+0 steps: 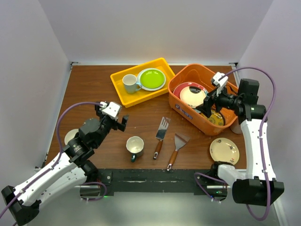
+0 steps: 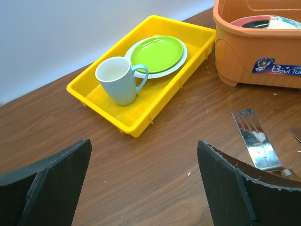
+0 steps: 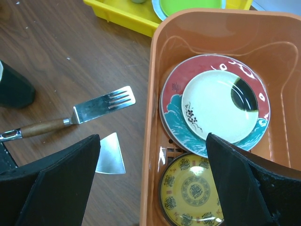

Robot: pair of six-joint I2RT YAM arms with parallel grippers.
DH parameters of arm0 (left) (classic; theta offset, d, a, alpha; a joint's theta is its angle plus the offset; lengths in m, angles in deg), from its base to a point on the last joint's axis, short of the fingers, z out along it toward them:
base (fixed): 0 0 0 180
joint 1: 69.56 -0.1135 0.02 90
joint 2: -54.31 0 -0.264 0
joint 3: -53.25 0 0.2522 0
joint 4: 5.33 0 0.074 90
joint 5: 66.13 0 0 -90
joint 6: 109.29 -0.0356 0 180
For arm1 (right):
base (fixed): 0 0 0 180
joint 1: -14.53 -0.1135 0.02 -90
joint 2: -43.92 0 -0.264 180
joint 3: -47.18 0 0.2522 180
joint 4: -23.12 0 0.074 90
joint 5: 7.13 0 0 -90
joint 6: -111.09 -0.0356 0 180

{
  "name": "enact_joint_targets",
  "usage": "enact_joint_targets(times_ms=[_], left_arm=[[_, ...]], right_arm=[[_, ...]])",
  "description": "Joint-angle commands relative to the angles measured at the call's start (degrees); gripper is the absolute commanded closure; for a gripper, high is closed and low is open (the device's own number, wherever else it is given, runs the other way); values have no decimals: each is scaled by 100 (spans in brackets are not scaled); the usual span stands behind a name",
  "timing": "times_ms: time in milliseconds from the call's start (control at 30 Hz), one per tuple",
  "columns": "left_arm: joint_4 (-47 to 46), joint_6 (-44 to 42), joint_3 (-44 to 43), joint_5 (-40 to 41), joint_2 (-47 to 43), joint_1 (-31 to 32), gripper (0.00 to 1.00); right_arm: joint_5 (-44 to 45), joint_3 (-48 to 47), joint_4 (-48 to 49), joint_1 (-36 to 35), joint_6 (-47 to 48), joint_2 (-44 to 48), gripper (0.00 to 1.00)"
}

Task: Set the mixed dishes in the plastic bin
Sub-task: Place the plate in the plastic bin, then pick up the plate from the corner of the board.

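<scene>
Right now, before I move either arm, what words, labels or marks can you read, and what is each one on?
"Bowl Tu": on the blue label on the side of the orange bin, left wrist view; the rest is cut off by the frame edge.
The same label in the top view: too small to read.
Small dark marks on the rim of the red-rimmed plate: not readable.

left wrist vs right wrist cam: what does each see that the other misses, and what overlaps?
Left wrist only: the white mug with a pale-blue handle standing in the yellow tray, and the label on the side of the orange bin.
Right wrist only: the bin's inside, where a cream plate lies on the red-rimmed plate, with a yellow patterned plate next to them.
Both: the tray, the bin, the lime green plate, the slotted spatula, and an edge of the red-rimmed plate.
</scene>
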Motion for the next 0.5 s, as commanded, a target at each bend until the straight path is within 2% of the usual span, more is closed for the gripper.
enact_joint_targets(times_ms=[0,467], left_arm=[[-240,-76,78,-39,-9,-49,0],[-231,-76,78,-56,0,-49,0]], right_arm=[[-298,-63,-103,-2,241,171,1],[-351,7,-235,-2,321,241,1]])
